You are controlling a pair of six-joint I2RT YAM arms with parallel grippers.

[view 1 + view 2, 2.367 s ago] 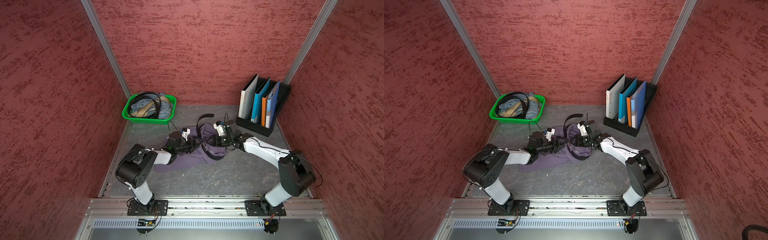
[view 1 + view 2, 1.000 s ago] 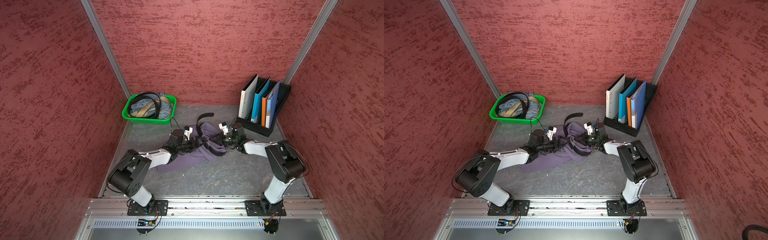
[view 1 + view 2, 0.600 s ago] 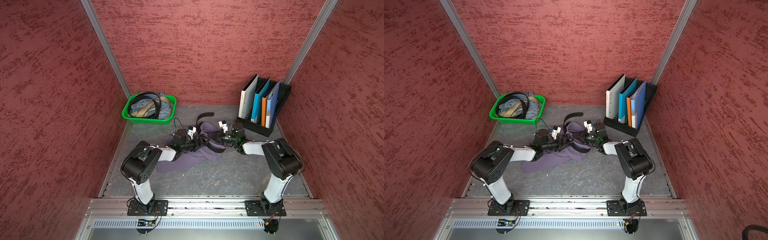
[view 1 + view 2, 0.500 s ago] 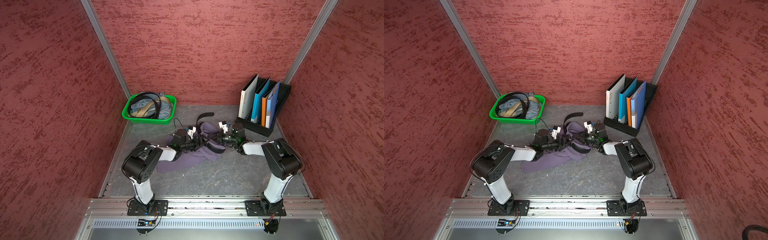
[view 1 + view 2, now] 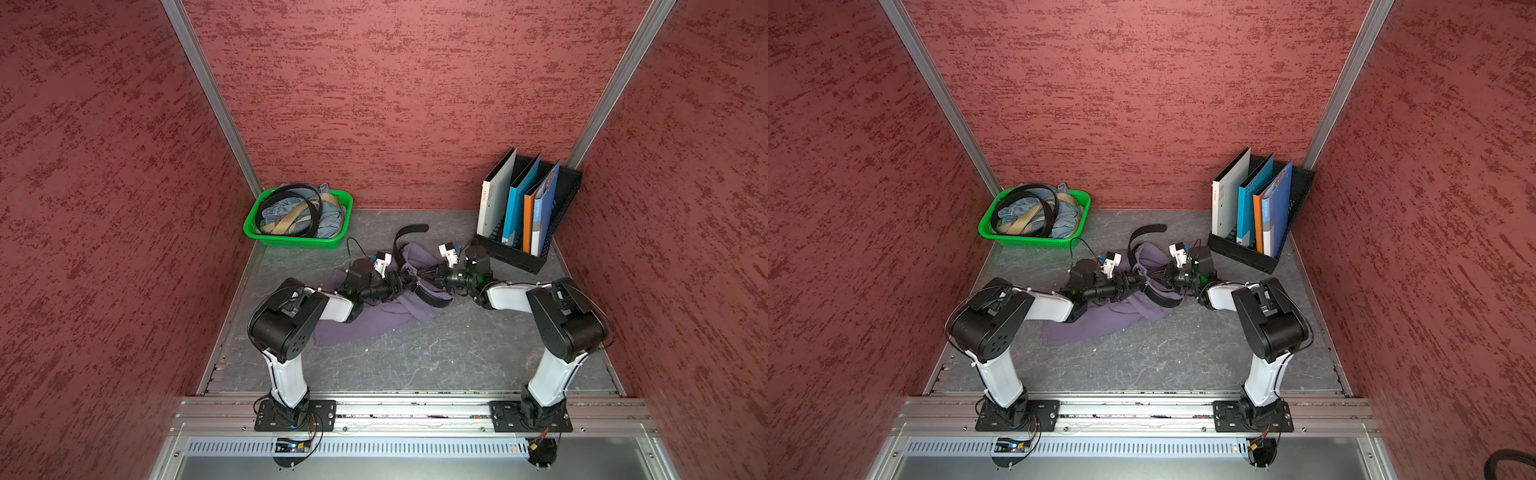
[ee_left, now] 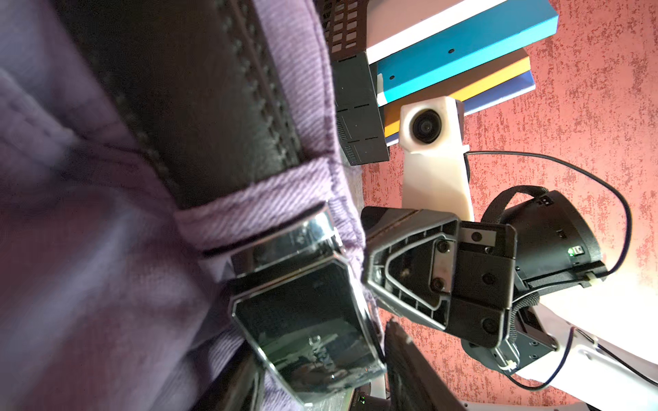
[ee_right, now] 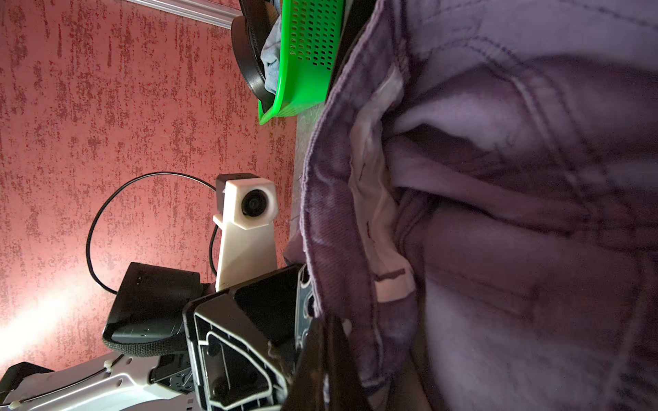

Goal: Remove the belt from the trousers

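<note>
Left gripper (image 5: pixel 409 283) has pushed in since a second ago and now meets the right gripper (image 5: pixel 424 276) almost tip to tip.
Between the left gripper's spread fingers (image 6: pixel 406 363) sits the small silver metal buckle (image 6: pixel 306 320) of the long narrow black leather-like belt (image 5: pixel 432 297); whether they press on it I cannot tell. From there the strap passes under a loop of the soft lavender-grey fabric trousers (image 5: pixel 374 320), and its free end curls up beyond both tips. The right gripper is clamped on the trousers' waistband edge, just beside the buckle. Crumpled trouser legs trail back behind the left gripper. A green plastic basket (image 5: pixel 291 243) lies well apart, off past the left wrist.
</note>
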